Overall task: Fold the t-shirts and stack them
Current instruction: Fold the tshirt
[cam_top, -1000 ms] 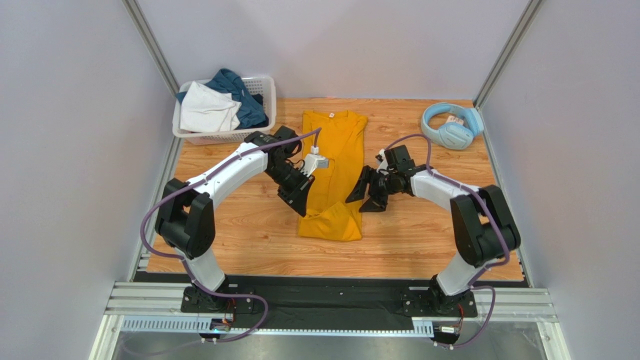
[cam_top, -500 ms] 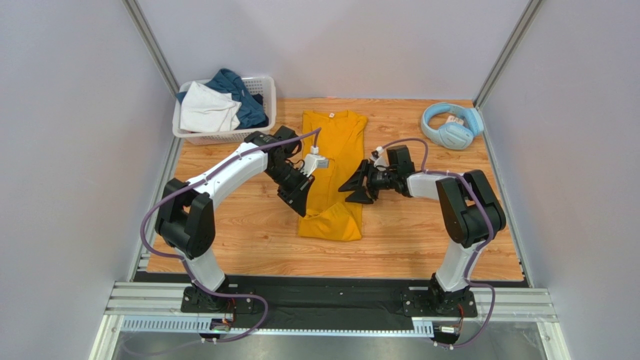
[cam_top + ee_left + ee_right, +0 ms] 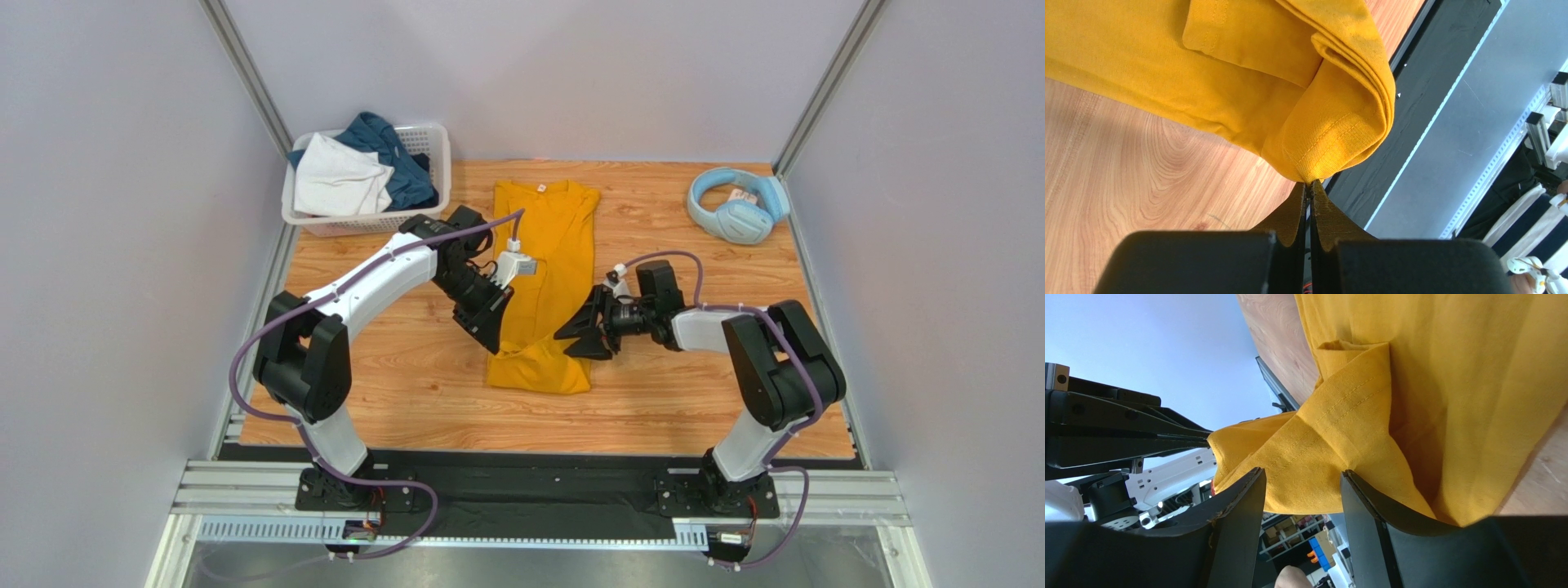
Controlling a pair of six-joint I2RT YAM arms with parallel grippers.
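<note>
Gripping yellow t-shirt (image 3: 1229,79): left end effector (image 3: 1309,195), per wrist | right end effector (image 3: 1301,474) spread

Yellow shirt (image 3: 1229,73): runs off the top and left picture edges ahead of the left end effector (image 3: 1310,188); pinched corner hidden between its closed fingers.
Same shirt, beyond the right end effector (image 3: 1303,473): cut by top and right edges.
White garment (image 3: 337,178), blue garment (image 3: 395,157), behind left end effector: bundled, shapes untellable.
</note>
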